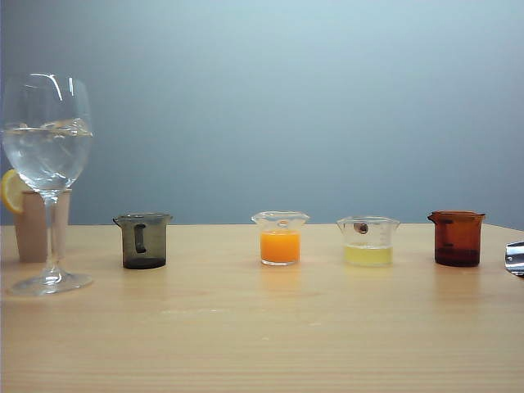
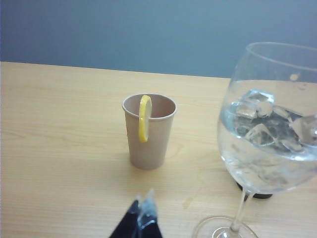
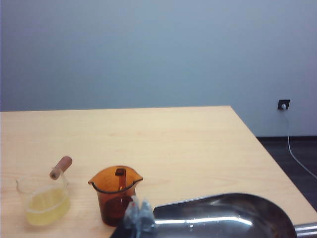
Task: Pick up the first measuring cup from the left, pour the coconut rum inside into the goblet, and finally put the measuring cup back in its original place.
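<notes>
The smoky grey measuring cup (image 1: pixel 144 241) stands upright on the table, first in the row of cups, just right of the goblet (image 1: pixel 47 147). The goblet holds ice and clear liquid, the coconut rum; whether any is left in the tinted cup I cannot tell. In the left wrist view the goblet (image 2: pixel 270 134) is close by, with my left gripper (image 2: pixel 142 210) shut and empty beside its foot. My right gripper (image 3: pixel 139 210) is nearly shut, raised in front of the amber cup (image 3: pixel 115 193). Neither gripper shows in the exterior view.
Right of the measuring cup stand a clear cup of orange liquid (image 1: pixel 280 238), a clear cup of pale yellow liquid (image 1: pixel 368 241) and the amber cup (image 1: pixel 457 238). A paper cup with a lemon slice (image 2: pixel 149 130) stands behind the goblet. A metal scoop (image 3: pixel 223 215) lies at the table's right edge.
</notes>
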Controlling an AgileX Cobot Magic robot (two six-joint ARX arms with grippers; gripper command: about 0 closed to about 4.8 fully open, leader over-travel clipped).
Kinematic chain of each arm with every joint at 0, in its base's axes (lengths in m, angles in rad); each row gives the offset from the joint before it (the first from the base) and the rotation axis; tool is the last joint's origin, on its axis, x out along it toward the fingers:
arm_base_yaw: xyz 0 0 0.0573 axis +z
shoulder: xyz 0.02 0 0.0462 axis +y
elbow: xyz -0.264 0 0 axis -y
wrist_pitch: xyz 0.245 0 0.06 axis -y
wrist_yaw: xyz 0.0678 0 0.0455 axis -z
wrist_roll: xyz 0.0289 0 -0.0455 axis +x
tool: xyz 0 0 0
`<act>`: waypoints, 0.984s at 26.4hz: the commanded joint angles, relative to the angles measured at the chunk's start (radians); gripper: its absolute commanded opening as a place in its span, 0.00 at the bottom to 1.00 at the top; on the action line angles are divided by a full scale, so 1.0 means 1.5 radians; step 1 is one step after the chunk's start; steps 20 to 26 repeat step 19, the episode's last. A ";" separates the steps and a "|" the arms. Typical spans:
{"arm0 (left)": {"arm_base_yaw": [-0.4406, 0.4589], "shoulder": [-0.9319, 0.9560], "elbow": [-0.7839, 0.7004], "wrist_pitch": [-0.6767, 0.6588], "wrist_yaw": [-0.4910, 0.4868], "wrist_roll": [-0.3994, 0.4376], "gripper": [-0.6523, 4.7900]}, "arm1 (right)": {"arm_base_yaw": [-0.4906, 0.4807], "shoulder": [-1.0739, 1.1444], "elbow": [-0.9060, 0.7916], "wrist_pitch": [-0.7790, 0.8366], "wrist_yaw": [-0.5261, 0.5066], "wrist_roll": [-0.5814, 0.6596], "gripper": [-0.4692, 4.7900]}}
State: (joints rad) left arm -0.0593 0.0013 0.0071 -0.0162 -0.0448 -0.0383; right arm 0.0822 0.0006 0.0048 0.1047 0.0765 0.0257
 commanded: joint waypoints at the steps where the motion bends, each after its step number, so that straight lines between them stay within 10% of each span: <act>1: -0.001 0.000 0.001 0.006 0.000 0.003 0.12 | -0.001 0.001 -0.003 -0.004 -0.014 0.003 0.09; 26: -0.001 0.000 0.001 0.006 0.000 0.003 0.12 | 0.000 0.001 -0.003 -0.003 -0.013 0.002 0.09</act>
